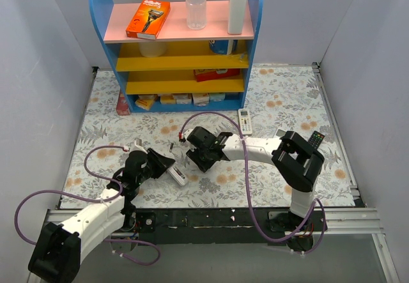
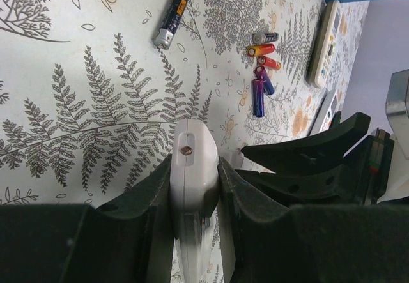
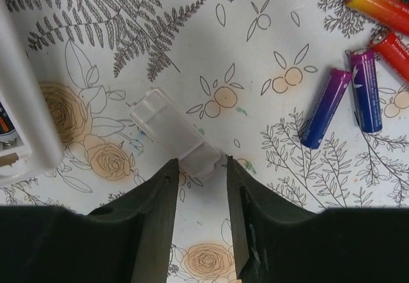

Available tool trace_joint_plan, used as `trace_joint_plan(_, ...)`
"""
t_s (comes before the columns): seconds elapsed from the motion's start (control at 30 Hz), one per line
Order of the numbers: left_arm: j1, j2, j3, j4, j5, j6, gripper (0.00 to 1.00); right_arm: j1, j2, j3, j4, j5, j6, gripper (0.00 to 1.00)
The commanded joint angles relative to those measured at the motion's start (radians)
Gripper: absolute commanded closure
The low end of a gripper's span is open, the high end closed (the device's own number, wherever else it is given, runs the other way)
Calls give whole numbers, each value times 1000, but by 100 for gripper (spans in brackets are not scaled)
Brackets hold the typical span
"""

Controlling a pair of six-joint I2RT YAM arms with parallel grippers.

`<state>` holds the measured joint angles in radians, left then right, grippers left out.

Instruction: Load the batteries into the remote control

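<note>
remote control (image 2: 190, 168) slim, white | left hand (image 2: 195, 163) clamps it | right hand (image 3: 199, 163) straddles white cover (image 3: 167, 126), grip unclear | batteries (image 3: 326, 107) blue, red, orange

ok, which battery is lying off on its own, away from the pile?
The dark battery with the orange label, alone on the mat. The red, orange and purple cells are bunched together beside the white buttoned remote.

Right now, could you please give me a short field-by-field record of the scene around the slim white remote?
left gripper: clamped on the slim white bar-shaped remote control
right gripper: fingertips astride one end of the small white plastic battery cover; grip unclear
batteries: loose cluster of purple, red and orange cylinder cells on the floral cloth; one dark cell apart
</note>
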<state>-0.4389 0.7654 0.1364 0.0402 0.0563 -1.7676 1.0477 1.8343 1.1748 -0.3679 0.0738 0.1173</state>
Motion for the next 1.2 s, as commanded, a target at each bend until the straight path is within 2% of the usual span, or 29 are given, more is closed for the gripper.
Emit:
trace_joint_plan(0.0, -1, -8, -17, 35, -77, -44, 98, 2, 17, 54, -23, 11, 74, 57)
trace_joint_plan(0.27, -3, -29, -40, 38, -128, -85, 94, 2, 23, 40, -59, 55, 116, 64)
trace_joint_plan(0.43, -3, -40, -60, 53, -142, -105, 91, 3, 13, 26, -57, 76, 122, 76)
trace_joint_plan(0.47, -1, -41, -63, 52, -142, -105, 89, 2, 11, 23, -57, 78, 120, 81)
trace_joint_plan(0.6, -3, -57, -63, 30, -133, -105, 75, 2, -15, 11, -54, 93, 114, 90)
trace_joint_plan(0.67, -3, -70, -55, -11, -130, -107, 64, 2, -26, -3, -45, 95, 114, 99)
trace_joint_plan(0.7, -3, -75, -46, -43, -131, -108, 57, 2, -39, -6, -45, 98, 113, 99)
trace_joint_plan(0.73, -3, -92, -41, -81, -134, -110, 46, 2, -46, -10, -42, 103, 113, 99)
trace_joint_plan(0.8, -3, -112, -28, -158, -147, -128, 34, 2, -66, -21, -32, 119, 111, 99)
trace_joint_plan(0.83, -3, -132, -23, -187, -150, -136, 24, 2, -73, -24, -29, 127, 110, 99)
trace_joint_plan(0.97, -3, -158, 22, -330, -165, -176, 2, 2, -99, -32, -14, 150, 94, 99)
trace_joint_plan(1.17, -3, -152, 127, -620, -180, -265, 2, 2, -130, -61, 15, 156, 94, 99)
